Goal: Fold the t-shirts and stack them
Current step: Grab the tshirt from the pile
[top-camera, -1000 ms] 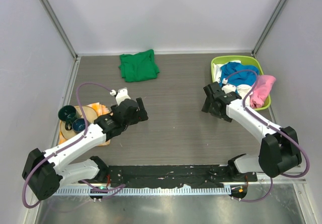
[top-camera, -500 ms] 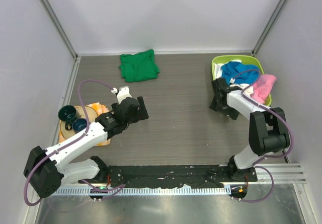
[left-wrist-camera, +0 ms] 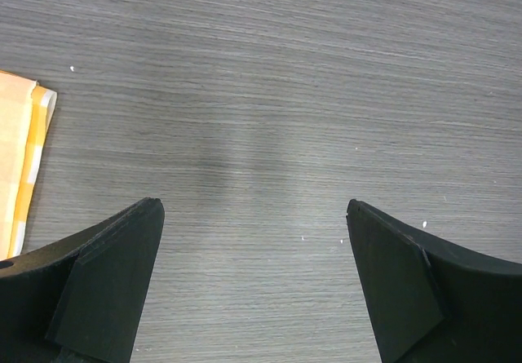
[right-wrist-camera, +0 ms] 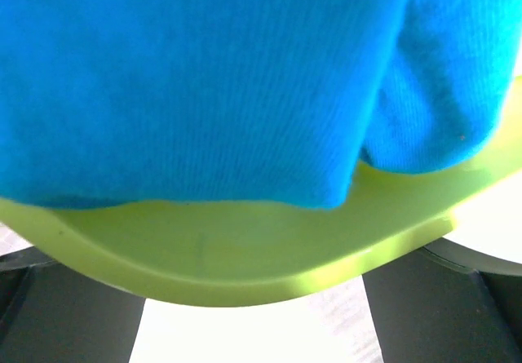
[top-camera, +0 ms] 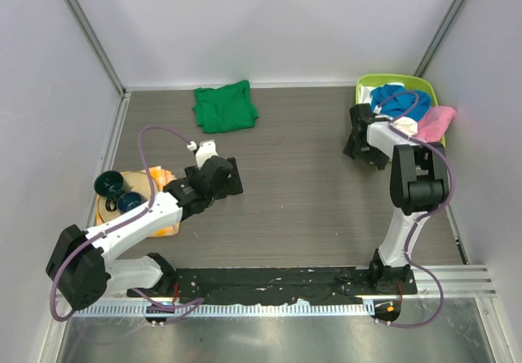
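Blue t-shirt (right-wrist-camera: 204,77) sits in the lime basket (right-wrist-camera: 245,257) just ahead of my right claw (right-wrist-camera: 245,314), which is spread wide and holds nothing. My left claw (left-wrist-camera: 254,216) gapes equally wide, empty; the green t-shirt (top-camera: 225,107) lies well ahead of it.

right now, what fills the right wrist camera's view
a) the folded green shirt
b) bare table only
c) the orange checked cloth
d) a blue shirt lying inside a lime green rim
d: the right wrist view shows the blue shirt lying inside the rim of the lime green bin, with the right hand open, a finger showing at each lower corner.
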Robot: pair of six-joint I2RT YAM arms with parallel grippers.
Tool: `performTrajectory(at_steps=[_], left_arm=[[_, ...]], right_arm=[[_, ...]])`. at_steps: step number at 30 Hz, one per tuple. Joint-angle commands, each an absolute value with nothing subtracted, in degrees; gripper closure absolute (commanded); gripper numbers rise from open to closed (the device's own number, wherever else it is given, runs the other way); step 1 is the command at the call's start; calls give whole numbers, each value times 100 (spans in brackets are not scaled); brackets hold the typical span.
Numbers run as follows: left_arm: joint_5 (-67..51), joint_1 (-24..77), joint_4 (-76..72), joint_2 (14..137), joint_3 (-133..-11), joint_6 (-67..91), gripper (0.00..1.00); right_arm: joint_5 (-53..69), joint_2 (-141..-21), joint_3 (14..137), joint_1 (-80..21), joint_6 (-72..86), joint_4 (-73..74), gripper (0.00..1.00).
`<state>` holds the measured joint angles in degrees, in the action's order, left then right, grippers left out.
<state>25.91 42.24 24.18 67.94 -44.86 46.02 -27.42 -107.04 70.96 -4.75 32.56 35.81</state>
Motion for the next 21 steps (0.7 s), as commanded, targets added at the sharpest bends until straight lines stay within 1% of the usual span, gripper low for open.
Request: performTrajectory(at_steps=[1, 6, 10, 13, 17, 19, 21], left_arm=[[2733, 4192, 2189, 6891, -4737, 4526, 0], [2725, 4157, 2109, 7084, -4790, 4483, 0], [2646, 4140, 2065, 7181, -4834, 4439, 0], [2593, 4140, 2083, 7111, -4825, 4395, 0], [2470, 4140, 2100, 6935, -4799, 4342, 0], [2400, 4140, 2144, 6873, -4834, 4289, 0], [2373, 4140, 2171, 6856, -4843, 4245, 0]], right_arm=[[-2786, -11135, 7988, -378, 2954, 3278, 0], [-2628, -11601, 8769, -369, 2804, 3305, 0], [-2620, -11874, 9324, -378, 2725, 3682, 0], [-2373, -11524, 9343, -465, 2681, 3955, 0], [-2049, -10375, 9176, -571, 2698, 4069, 1], [-1820, -10117, 9385, -580, 2707, 4357, 1], [-1706, -9941, 9921, -580, 2690, 4587, 1]])
